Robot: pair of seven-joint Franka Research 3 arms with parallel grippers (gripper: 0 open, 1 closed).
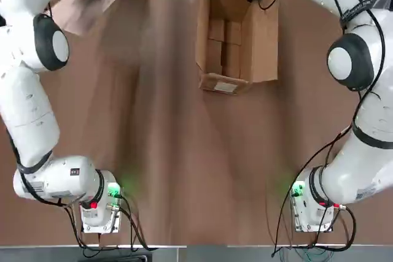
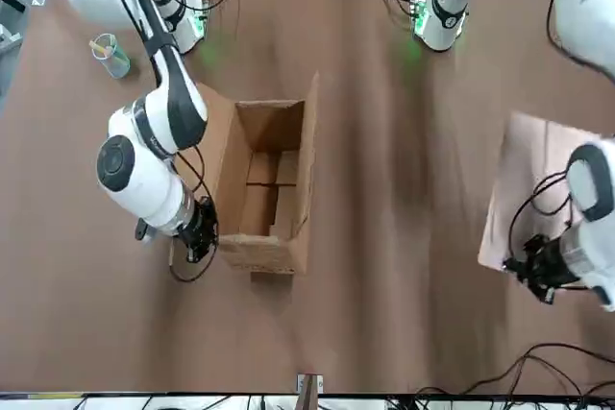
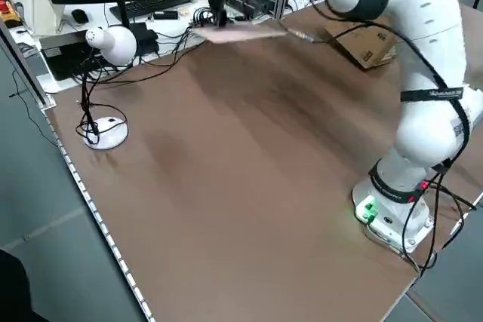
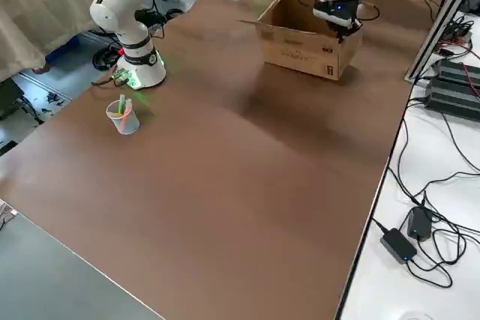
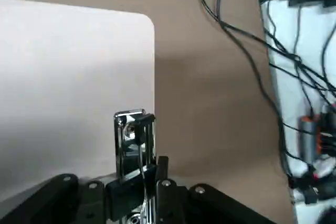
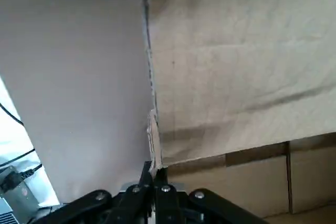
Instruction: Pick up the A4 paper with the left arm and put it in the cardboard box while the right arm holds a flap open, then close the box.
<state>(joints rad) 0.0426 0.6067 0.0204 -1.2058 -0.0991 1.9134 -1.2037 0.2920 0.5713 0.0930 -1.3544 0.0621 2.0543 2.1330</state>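
Step in hand, as I judge it: the pick-up is done and the carry toward the box is beginning. The left gripper [image 5: 142, 182] has its jaws pinched narrow on the metal clip [image 5: 134, 140] at the short edge of the A4 paper [image 5: 73, 77]. In the left side view the sheet hangs level and clear of the worktop [image 3: 249, 171]; in the top view it sits at the far left corner [image 1: 83, 10], well apart from the cardboard box [image 1: 236, 41]. The right gripper [image 6: 152, 182] has its jaws clamped narrow on the edge of a long flap [image 6: 79, 77] and holds it upright; in the front view that gripper is low against the box's near corner [image 2: 197, 228], on the side away from the paper. The box lies open-topped, its inner flaps folded down inside, white label [image 1: 225, 88] on the small end facing the arm bases. Left arm [image 1: 27, 108]: stretched far forward, wrist pointing down over the paper. Right arm [image 1: 359, 90]: reaching forward and bent inward to the box's far end. Next move, by my reading: swing the sheet sideways across to the opening, keeping it level, then tip or lower it in lengthwise. Risk noted: the flap on the paper's side stands tall and could catch the sheet's leading edge.
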